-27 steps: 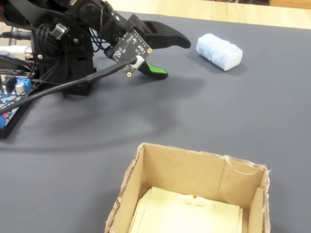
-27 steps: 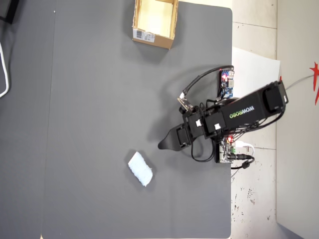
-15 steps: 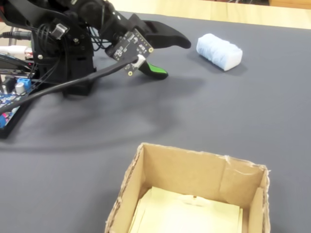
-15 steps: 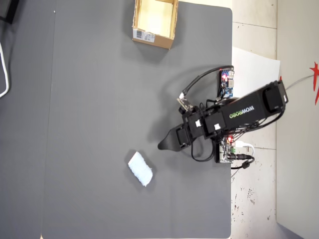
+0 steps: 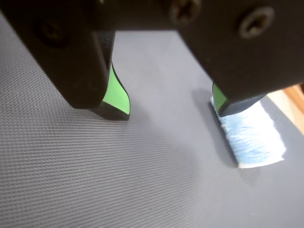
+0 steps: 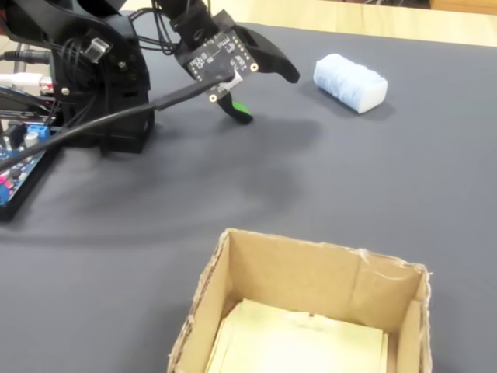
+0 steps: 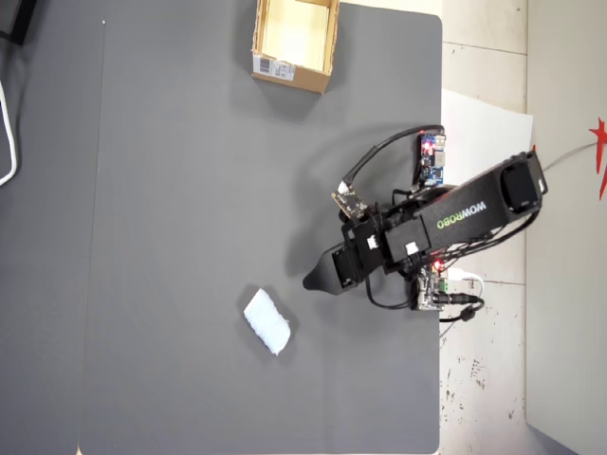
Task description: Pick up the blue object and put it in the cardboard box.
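Observation:
The blue object [image 6: 351, 81] is a pale blue-white soft block lying on the dark grey mat, also seen in the overhead view [image 7: 267, 320]. My gripper [image 6: 268, 95] hovers to its left, open, with nothing between its black jaws and green pads. In the wrist view the gripper [image 5: 168, 107] frames bare mat, and the blue object [image 5: 254, 137] lies just beyond the right fingertip [image 5: 219, 97]. From above, the gripper [image 7: 308, 282] sits up and right of the block, apart from it. The cardboard box [image 6: 295, 276] stands open-topped in the foreground; overhead it is the box [image 7: 270, 66] at the mat's top edge.
The arm's black base [image 6: 101, 85] and a thick black cable [image 6: 116, 116] occupy the left of the fixed view. Small circuit boards [image 7: 432, 156] sit at the mat's right edge in the overhead view. A white sheet [image 7: 484, 123] lies beside the mat.
The wrist has turned a little, with the jaws still low over the mat. From above, the gripper tip has shifted slightly toward the blue object. The block and box have not moved.

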